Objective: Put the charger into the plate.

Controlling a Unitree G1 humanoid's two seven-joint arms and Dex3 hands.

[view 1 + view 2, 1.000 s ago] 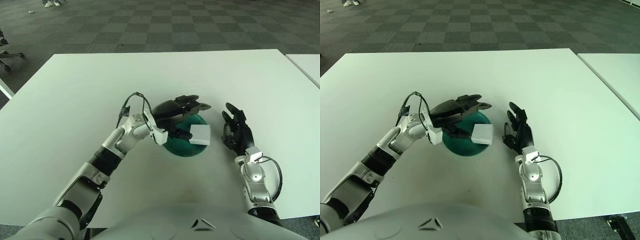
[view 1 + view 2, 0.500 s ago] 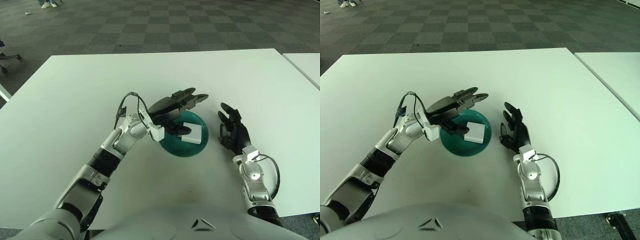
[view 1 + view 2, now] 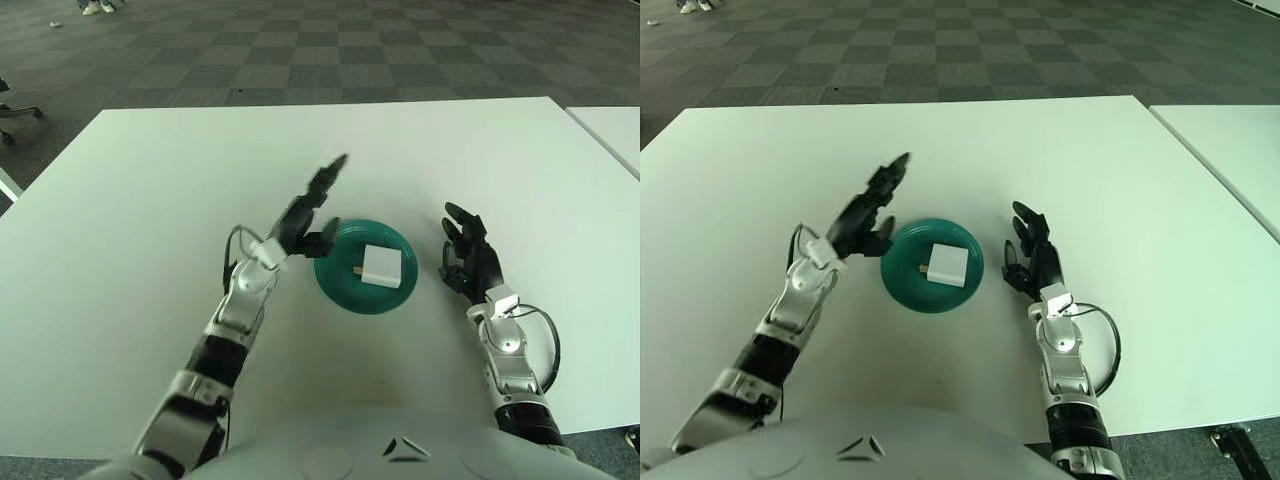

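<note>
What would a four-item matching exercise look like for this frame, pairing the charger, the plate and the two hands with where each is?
Things:
1. charger
2. plate
3. left hand
4. right hand

Places or states:
A. fingers open, raised beside the plate's left edge
B. lying inside the green dish
C. on the white table, between the two hands
D. open and holding nothing, to the right of the plate

Pairs: 1-B, 2-C, 3-A, 4-D
</note>
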